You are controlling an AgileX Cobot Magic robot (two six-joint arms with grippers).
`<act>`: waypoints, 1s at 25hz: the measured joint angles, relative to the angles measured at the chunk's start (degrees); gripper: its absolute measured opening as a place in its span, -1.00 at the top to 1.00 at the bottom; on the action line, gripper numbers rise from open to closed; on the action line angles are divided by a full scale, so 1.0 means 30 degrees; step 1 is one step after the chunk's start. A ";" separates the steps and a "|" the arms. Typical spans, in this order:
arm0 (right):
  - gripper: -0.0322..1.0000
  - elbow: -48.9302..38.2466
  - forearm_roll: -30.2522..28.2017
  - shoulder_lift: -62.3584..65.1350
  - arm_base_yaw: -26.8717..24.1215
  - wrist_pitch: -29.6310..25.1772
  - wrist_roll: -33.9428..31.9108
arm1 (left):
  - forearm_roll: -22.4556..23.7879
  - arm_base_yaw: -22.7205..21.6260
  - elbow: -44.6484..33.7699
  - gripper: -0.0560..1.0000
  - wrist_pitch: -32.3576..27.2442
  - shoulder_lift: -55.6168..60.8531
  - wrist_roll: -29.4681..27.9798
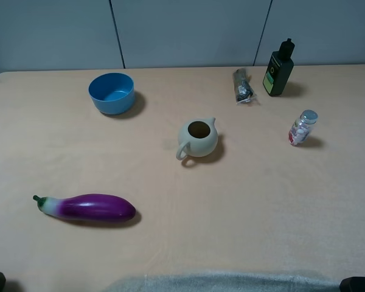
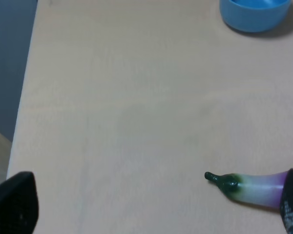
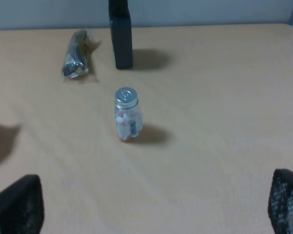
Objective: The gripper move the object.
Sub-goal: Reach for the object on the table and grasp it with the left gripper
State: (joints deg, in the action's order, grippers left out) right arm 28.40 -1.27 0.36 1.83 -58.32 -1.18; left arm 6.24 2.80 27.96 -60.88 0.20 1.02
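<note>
Both hands hang high over the near edge of the pale counter [image 1: 243, 207]. The right hand [image 3: 151, 204] is released, its dark fingers [image 3: 14, 207] spread wide and grasping nothing. The small clear bottle [image 3: 128, 114] stands ahead of it, well apart, roughly in line with the gap between the fingers, on the counter's right side in front of the dark green bottle [image 1: 278, 74]. The left hand [image 2: 151, 204] is also released, far from it. One of its fingers hides the eggplant [image 2: 254, 187] past the pale neck. In the right wrist view the teapot [image 1: 198, 139] shows only a sliver and the green bottle's top is cut off. The small bottle's red-white contents are too small to make out. It stands upright, silver cap up, long axis vertical.
</note>
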 joint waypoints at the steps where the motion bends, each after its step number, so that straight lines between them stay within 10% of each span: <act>1: -0.40 0.0000 0.0000 0.0000 0.0000 0.0000 0.0000 | 0.0000 0.0000 0.0000 -0.99 0.0000 0.0000 0.0000; 25: -0.40 0.0000 0.0000 0.0000 0.0000 0.0018 0.0000 | 0.0000 0.0000 0.0000 -0.99 0.0000 0.0000 0.0000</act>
State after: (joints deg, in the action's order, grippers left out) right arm 28.40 -1.27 0.36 1.83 -58.27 -1.18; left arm 6.24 2.80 27.96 -60.88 0.20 1.02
